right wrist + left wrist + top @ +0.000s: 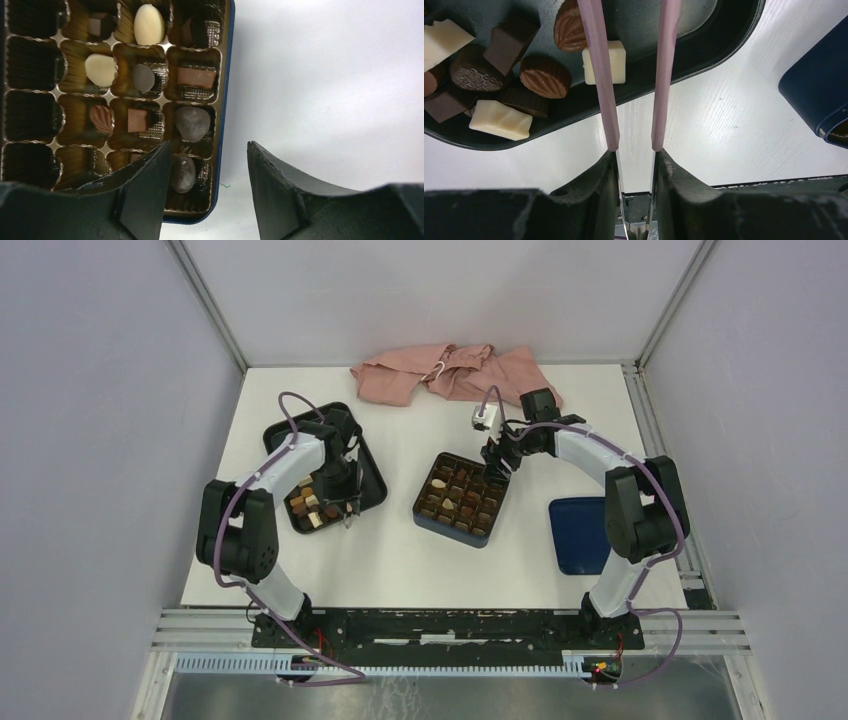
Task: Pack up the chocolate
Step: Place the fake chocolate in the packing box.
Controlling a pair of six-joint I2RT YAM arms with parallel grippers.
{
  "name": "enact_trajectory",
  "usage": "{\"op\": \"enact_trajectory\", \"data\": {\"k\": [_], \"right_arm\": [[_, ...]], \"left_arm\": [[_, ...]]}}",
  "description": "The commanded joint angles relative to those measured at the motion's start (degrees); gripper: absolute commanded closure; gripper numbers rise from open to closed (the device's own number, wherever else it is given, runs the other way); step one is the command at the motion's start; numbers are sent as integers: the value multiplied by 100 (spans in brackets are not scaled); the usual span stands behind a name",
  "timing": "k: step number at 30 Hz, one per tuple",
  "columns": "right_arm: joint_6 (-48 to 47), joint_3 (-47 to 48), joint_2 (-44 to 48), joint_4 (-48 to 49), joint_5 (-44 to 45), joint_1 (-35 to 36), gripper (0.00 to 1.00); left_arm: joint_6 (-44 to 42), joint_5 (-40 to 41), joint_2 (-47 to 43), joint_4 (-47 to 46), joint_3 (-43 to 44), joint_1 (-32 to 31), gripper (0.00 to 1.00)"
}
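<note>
Presently right hand hangs apart and empty over the box rim, probably to grip it, while left hand, thin fingers nearly together, grip untellable, reaches over the tray holding loose chocolate.

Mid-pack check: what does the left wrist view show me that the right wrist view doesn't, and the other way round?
Only left wrist: the black tray with loose chocolate pieces in dark brown, light brown and white, and two pink strips running up over the tray. Only right wrist: the brown gridded insert, with packed pieces in some cells and empty cells along the left of the view, plus the right claw, open over the box's edge and holding nothing. Both: the white table and part of the dark blue box.
</note>
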State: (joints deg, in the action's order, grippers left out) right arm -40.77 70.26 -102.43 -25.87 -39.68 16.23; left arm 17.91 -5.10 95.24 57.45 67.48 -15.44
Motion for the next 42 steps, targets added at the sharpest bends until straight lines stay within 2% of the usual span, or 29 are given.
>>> {"op": "enact_trajectory", "data": {"k": [1,5,10,13,17,22,28,33,36,42], "right_arm": [[90,77,-41,258,442,20,38],[164,84,-242,340,606,63,41],[125,161,-419,281,628,186,51],[79,196,-466,249,681,252,61],[141,201,-429,311,680,293,79],[366,90,-201,575,805,340,91],[669,-104,197,990,1067,409,97],[775,-227,540,1310,1662,672,99],[824,-254,698,1466,2066,942,100],[1129,-330,802,1711,2213,1136,100]], "left_arm": [[-90,-174,-343,-215,-87,41,76],[-62,-184,-507,-235,-168,43,76],[-44,-146,-707,-225,-315,41,77],[-20,-130,-817,-223,-373,41,77],[23,-176,-1033,-191,-369,42,78],[69,-511,-1374,-214,-444,33,78],[150,-690,-1739,-280,-662,24,79],[152,-777,-1906,-364,-786,19,79],[119,-820,-1919,-389,-814,25,79],[152,-1087,-2060,-461,-796,-66,80]]}}
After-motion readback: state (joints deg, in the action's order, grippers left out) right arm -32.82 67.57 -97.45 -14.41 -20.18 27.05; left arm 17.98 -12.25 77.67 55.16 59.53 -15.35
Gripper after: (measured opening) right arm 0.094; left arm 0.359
